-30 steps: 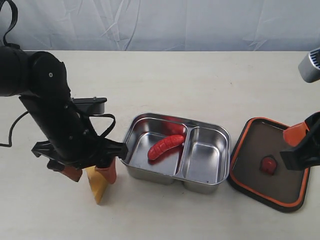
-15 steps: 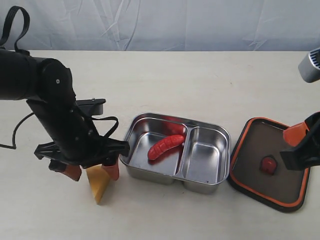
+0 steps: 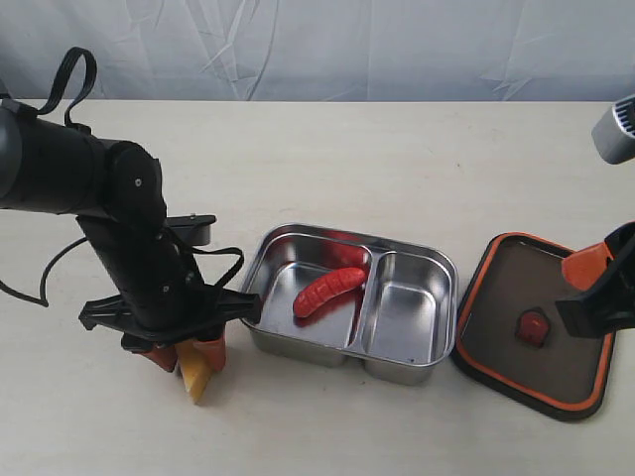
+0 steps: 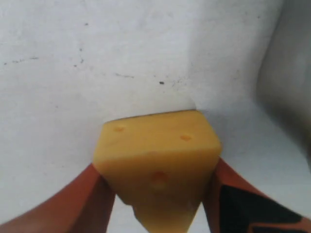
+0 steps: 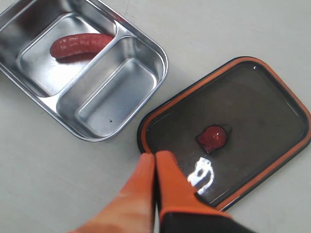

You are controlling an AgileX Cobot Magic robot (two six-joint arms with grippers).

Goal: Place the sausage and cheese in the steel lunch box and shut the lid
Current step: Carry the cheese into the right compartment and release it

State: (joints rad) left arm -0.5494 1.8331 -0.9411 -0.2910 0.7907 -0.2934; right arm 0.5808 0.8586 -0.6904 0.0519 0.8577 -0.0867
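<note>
The yellow cheese (image 3: 195,379) wedge stands on the table left of the steel lunch box (image 3: 412,372). My left gripper (image 3: 189,355) is down over it. In the left wrist view both orange fingers press the sides of the cheese (image 4: 155,150), so the left gripper (image 4: 156,166) is shut on it. The red sausage (image 3: 329,290) lies in the box's left compartment, and the other compartment holds nothing. The dark lid (image 3: 516,288) with its orange rim lies flat to the right of the box. My right gripper (image 5: 155,155) hovers shut over the lid's (image 5: 252,107) near edge.
A pale backdrop cloth (image 3: 317,45) closes off the far side of the table. The lid's red valve tab (image 5: 213,137) faces up at its centre. The box (image 5: 160,53) and lid sit nearly touching.
My left gripper has dropped lower over the cheese and its fingers have closed in on the wedge's sides. The right arm, box, sausage and lid have not moved.
</note>
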